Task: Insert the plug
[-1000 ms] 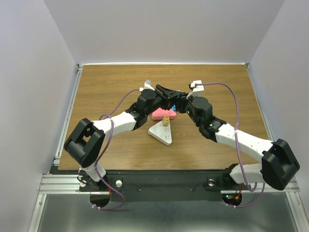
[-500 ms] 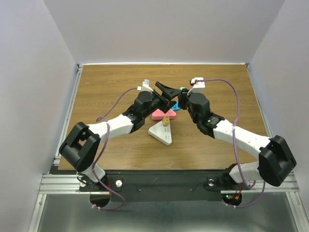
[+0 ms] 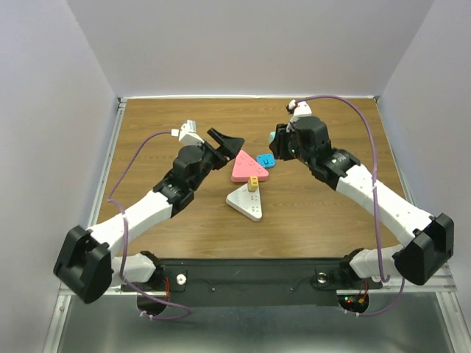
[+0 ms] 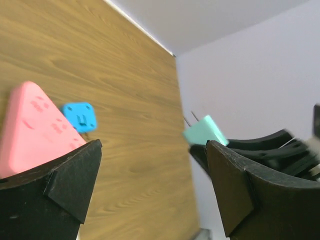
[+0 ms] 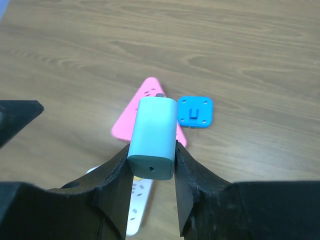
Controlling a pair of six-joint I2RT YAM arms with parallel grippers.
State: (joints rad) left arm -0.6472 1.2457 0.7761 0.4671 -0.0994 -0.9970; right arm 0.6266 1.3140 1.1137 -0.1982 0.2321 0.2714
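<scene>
Your right gripper (image 5: pixel 151 147) has its jaws clamped on the teal plug (image 5: pixel 152 131), apparently lifted off the counter (image 3: pixel 309 220) toward its far edge, beside the pink socket block (image 3: pixel 247 169). Your left gripper (image 4: pixel 150 150) hangs nearby with jaws wide, holding nothing.

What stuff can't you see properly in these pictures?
Right wrist view: the teal plug hides its own prongs and the pink socket block's middle; the right end effector covers most of the white socket block.
Left wrist view: the plug is blurred; a finger of the left end effector hides the pink block's lower part.
Top view: socket holes are too small.
</scene>
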